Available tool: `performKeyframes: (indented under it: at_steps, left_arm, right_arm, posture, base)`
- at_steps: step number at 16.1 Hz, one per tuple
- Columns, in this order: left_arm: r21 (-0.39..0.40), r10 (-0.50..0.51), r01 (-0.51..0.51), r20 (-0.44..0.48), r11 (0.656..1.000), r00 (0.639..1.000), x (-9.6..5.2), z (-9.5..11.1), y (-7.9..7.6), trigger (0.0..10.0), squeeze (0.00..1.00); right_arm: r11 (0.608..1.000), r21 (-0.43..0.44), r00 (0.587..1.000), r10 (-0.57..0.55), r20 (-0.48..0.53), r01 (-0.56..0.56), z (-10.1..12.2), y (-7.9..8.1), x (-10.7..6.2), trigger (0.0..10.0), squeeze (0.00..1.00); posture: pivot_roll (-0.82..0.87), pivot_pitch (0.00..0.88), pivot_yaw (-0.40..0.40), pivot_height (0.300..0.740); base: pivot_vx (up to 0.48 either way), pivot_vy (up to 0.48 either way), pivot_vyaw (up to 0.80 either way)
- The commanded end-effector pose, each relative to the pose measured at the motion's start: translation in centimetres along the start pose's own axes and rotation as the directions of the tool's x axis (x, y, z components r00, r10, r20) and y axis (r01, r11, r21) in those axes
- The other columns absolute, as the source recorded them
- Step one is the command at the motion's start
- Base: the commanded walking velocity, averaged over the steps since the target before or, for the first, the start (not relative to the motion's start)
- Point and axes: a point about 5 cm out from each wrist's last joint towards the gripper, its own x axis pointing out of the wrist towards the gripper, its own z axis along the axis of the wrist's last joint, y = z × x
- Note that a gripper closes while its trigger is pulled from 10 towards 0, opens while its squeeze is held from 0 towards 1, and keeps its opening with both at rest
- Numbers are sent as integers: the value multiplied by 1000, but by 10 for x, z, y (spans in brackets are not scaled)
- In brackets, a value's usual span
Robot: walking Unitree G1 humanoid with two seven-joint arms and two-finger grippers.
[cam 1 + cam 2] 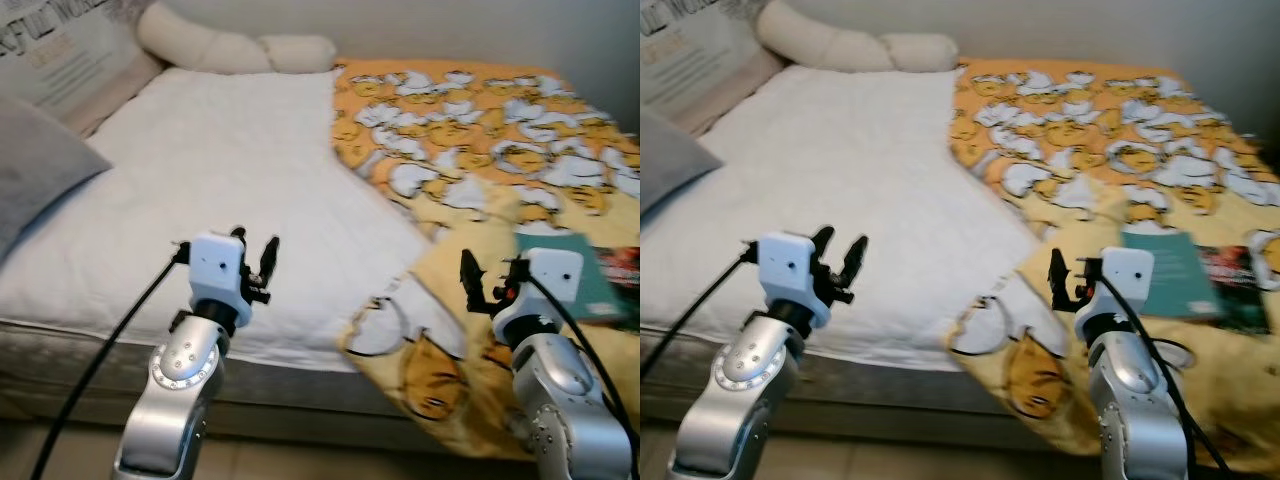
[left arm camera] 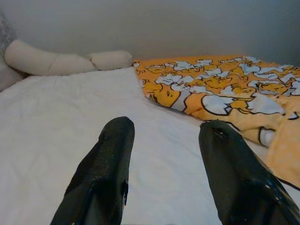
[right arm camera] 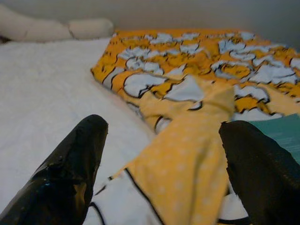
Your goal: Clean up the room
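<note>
A yellow-orange cartoon-print blanket (image 1: 480, 130) covers the right half of the bed, its folded-back near corner (image 3: 187, 154) lying on the white sheet (image 1: 220, 170). A teal book (image 1: 1170, 262) and a darker book (image 1: 1238, 272) rest on the blanket at the right. My left gripper (image 1: 255, 258) hovers open over the sheet near the bed's front edge. My right gripper (image 1: 488, 282) is open above the folded blanket corner, just left of the teal book.
A long cream bolster (image 1: 230, 45) lies along the wall at the head of the bed. A printed pillow (image 1: 70, 60) and a grey pillow (image 1: 35, 165) sit at the left. The mattress front edge (image 1: 280, 385) runs below both arms.
</note>
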Motion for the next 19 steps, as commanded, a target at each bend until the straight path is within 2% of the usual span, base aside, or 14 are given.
performKeyframes:
  at_steps: [1, 6, 12, 19]
  left_arm:
    - [12, 18, -18, -21, 1000, 1000, -3, -5, 6, 10000, 0]
    - [20, 25, -24, -26, 1000, 999, -5, -6, 8, 10000, 0]
    - [45, 28, -25, -69, 999, 997, -15, -13, 16, 10000, 0]
    - [55, 18, -14, -73, 998, 997, -14, -12, 19, 10000, 0]
  right_arm:
    - [999, 21, 999, 33, -3, -33, 0, 6, 0, 10000, 0]
    - [998, 21, 998, 57, 3, -57, 1, 9, 0, 10000, 0]
    - [996, 1, 996, 91, 18, -91, 0, 12, -2, 10000, 0]
    - [996, 11, 996, 92, 13, -92, -5, 16, -5, 10000, 0]
  posture:
    - [-71, 0, 1, 740]
    - [-60, 0, -7, 740]
    - [-49, 0, 6, 740]
    - [-50, 0, 21, 740]
  base:
    - [0, -465, 0]
    - [0, -461, 0]
    - [0, -461, 0]
    - [0, -463, 0]
